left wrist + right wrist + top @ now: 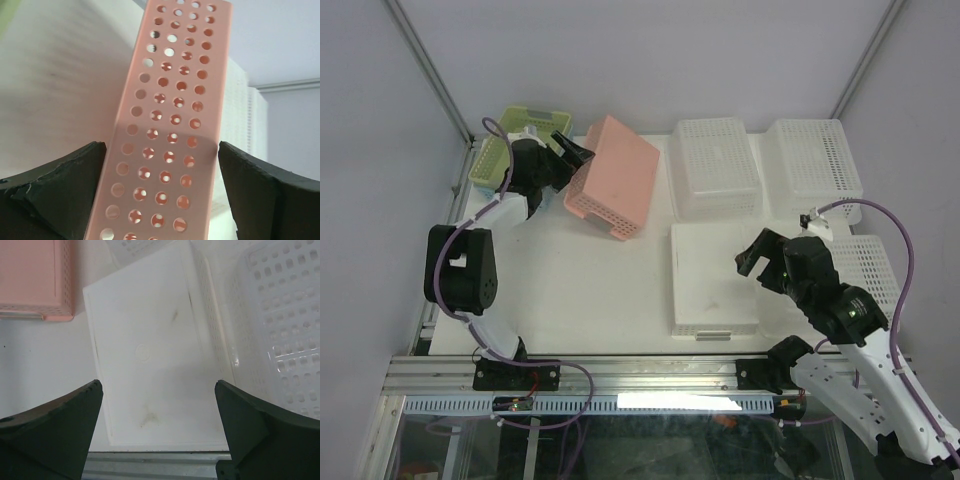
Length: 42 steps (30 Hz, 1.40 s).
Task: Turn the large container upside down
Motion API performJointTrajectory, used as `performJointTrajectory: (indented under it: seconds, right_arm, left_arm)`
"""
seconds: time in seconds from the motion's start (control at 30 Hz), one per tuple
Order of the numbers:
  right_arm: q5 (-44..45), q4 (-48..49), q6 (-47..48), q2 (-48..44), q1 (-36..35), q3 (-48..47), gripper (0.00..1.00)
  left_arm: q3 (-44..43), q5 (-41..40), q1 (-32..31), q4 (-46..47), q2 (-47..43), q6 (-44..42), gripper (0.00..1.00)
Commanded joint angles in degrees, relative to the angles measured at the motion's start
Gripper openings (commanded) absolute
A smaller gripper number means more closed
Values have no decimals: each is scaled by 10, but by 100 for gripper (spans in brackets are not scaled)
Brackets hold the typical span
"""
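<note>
The large pink perforated container [615, 175] stands tilted at the back left, its solid bottom facing up and to the right, its low edge on the table. My left gripper [575, 155] is open at its upper left corner. In the left wrist view the pink holed wall [170, 125] fills the gap between the fingers [65, 190] and touches the left one. My right gripper [752, 258] is open and empty, hovering over a white upside-down container [712, 275]. In the right wrist view the right gripper [157, 430] has that white container [150, 365] below it.
A green basket [505, 150] sits behind the left gripper. Two white perforated baskets [715, 165] [812, 160] stand at the back right, and another [870, 270] lies beside the right arm. The table's metal front rail [650, 375] runs along the near edge.
</note>
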<state>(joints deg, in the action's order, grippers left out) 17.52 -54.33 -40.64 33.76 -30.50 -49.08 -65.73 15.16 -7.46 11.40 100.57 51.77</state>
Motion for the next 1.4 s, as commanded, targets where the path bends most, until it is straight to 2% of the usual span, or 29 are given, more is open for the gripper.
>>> performJointTrajectory:
  seconds: [0.0,0.3,0.5,0.67,0.87,1.03,1.17,1.27,1.37]
  right_arm:
    - [14,13,2,3,1,-18,99]
    - [17,9,3,3,1,-17,99]
    - [24,-7,-6,-7,0,-24,99]
    - [18,-1,-10,-21,1,-7,99]
    - [5,20,0,3,1,-3,99]
    - [-4,40,7,20,1,-4,99]
    - [-2,43,13,22,1,-7,99]
    - [0,43,18,20,1,-10,99]
    - [5,35,22,19,1,-17,99]
  left_arm:
    - [-30,-61,-8,-87,-49,-107,99]
    - [-69,-131,-31,-156,-84,-182,99]
    - [-59,-145,-39,-158,-125,-214,99]
    - [-74,-191,-81,-219,-136,-283,99]
    - [-13,-310,-136,-237,-177,-325,99]
    - [35,-329,-139,-239,-183,-351,99]
    - [31,-360,-137,-298,-181,-321,99]
    - [33,-330,-121,-307,-166,-288,99]
    - [52,-252,-84,-288,-164,-248,99]
